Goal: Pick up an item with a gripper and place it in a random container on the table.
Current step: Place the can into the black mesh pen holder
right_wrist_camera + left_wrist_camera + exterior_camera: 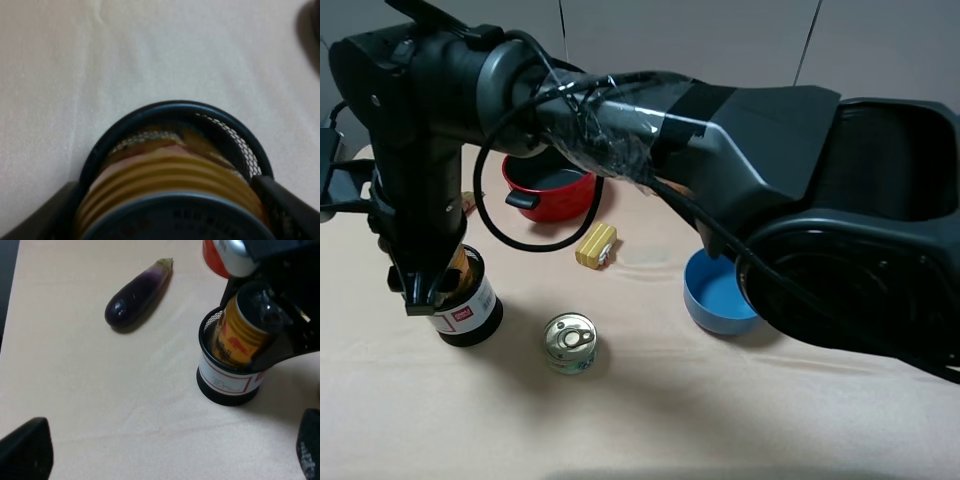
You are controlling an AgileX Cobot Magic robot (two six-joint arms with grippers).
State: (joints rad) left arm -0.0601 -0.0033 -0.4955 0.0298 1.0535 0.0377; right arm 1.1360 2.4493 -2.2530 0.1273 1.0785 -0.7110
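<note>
Right tool [432, 288] grips tin can [240, 330] inside mesh cup [227, 385].

1. The tin can [239, 332] is showing orange-yellow with red print.
2. The mesh cup [222, 396] is showing black, its label [225, 380] white edged red.
3. The tabletop [720, 400] is showing beige-pink.
4. The aubergine [137, 292] is gleaming dark purple.

Tally on one table [740, 430]: two cans, three containers, at least three other items.
Cans: one tall orange-brown can [240, 337], one flat green can [570, 342]. Containers: one black mesh cup [227, 385], one red pot [570, 205], one blue bowl [708, 316]. Other items: one purple eggplant [137, 292], one small yellow block [596, 245], one partly hidden red item.
</note>
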